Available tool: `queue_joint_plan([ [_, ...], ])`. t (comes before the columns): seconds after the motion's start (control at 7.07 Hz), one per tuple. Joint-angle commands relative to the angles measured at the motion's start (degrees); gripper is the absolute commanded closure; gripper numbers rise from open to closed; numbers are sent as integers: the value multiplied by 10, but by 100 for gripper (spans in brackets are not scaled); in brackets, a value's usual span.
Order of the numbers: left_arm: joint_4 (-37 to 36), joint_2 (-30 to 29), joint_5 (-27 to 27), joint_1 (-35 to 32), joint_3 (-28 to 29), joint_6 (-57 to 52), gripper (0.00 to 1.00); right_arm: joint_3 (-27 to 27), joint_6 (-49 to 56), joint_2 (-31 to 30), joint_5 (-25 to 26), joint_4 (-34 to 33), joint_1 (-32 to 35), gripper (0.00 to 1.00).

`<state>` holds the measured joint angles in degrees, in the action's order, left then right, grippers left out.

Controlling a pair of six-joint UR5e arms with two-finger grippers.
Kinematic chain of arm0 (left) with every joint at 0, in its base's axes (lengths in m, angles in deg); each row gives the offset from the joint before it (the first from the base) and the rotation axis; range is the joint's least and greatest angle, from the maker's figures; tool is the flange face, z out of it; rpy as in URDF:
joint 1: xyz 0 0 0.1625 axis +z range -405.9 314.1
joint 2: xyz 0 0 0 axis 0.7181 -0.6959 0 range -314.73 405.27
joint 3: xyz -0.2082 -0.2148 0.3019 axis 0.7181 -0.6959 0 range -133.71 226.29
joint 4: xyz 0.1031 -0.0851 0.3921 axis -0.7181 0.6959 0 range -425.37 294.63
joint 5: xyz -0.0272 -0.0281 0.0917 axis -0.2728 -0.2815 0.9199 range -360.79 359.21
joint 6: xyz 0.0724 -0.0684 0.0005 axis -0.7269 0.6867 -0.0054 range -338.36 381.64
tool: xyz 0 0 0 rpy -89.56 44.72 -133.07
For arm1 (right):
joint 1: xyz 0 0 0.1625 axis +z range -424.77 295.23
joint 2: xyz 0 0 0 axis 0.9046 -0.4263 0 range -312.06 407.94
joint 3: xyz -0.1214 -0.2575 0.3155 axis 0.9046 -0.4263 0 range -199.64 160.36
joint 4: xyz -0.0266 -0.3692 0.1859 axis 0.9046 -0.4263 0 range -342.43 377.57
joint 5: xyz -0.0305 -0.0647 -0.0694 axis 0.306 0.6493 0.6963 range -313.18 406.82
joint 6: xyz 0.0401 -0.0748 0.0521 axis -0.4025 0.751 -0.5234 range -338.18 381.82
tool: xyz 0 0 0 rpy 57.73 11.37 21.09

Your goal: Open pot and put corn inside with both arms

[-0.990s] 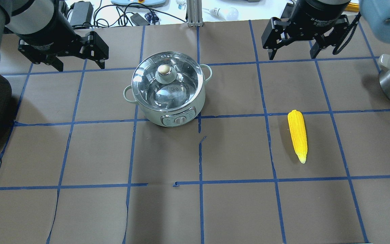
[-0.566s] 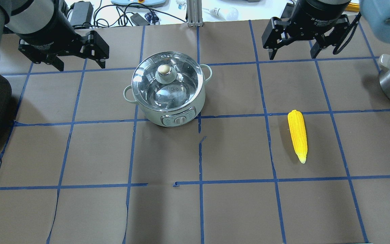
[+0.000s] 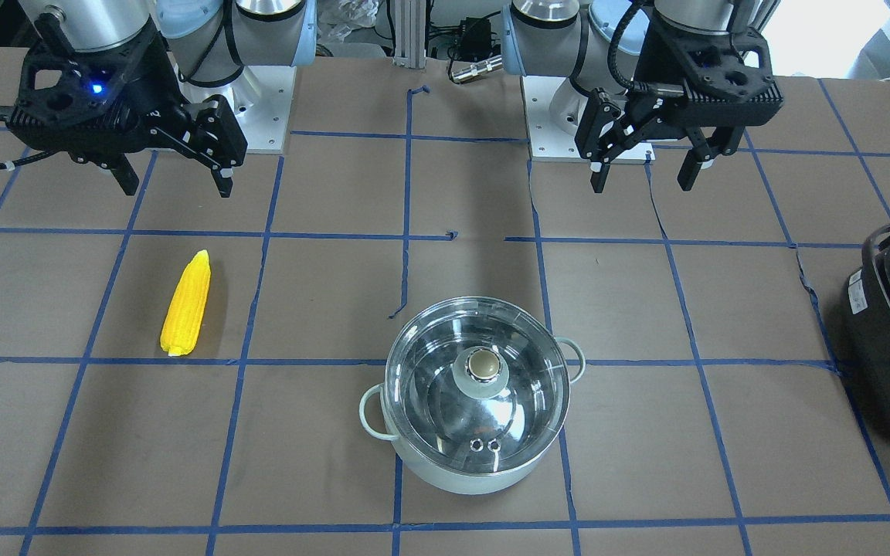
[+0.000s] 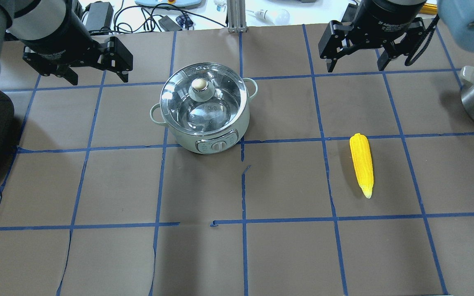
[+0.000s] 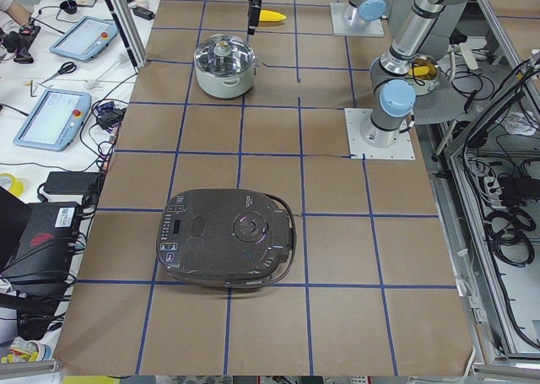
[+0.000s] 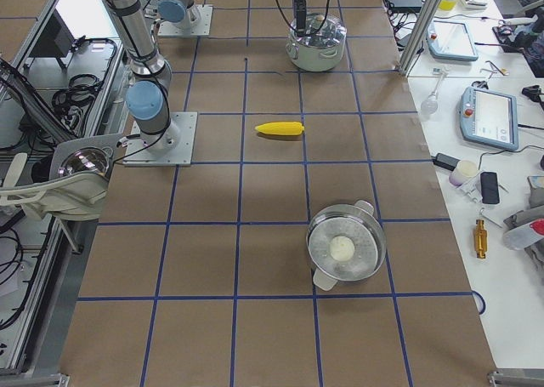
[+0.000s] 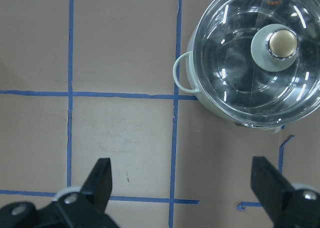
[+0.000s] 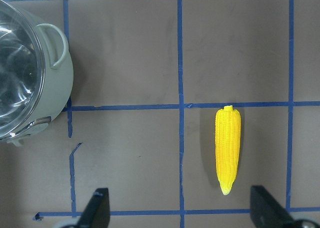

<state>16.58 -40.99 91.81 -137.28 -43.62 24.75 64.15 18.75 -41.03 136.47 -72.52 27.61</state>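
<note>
Yellow corn [image 4: 362, 164] is lying lengthwise before the right tool [image 4: 355, 65], the pot [image 4: 220, 133] sitting nearer the left tool [image 4: 97, 77]; both are gaping wide, empty.

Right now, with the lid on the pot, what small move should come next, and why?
Probably swing the left gripper over the lid knob and lower it. The lid sits on the pot, both grippers hang open and empty, and the left one is nearer the pot; the corn lies nearer the right gripper.
</note>
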Motion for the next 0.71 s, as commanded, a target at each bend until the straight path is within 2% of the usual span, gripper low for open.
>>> queue_joint_plan([
  [0.0, -27, -21, -2, -7, 5, 1, 0, 0, 0, 0, 0, 1, 0, 0],
  [0.14, -32, -40, -2, -10, 5, 5, 0, 0, 0, 0, 1, 1, 0, 0],
  [0.42, -122, -117, -19, -38, 6, 24, 0, 0, 0, -1, -1, 0, 0, 0],
  [0.57, -156, -151, -20, -66, 8, 81, 0, 0, 0, -1, 0, 0, 1, 0],
])
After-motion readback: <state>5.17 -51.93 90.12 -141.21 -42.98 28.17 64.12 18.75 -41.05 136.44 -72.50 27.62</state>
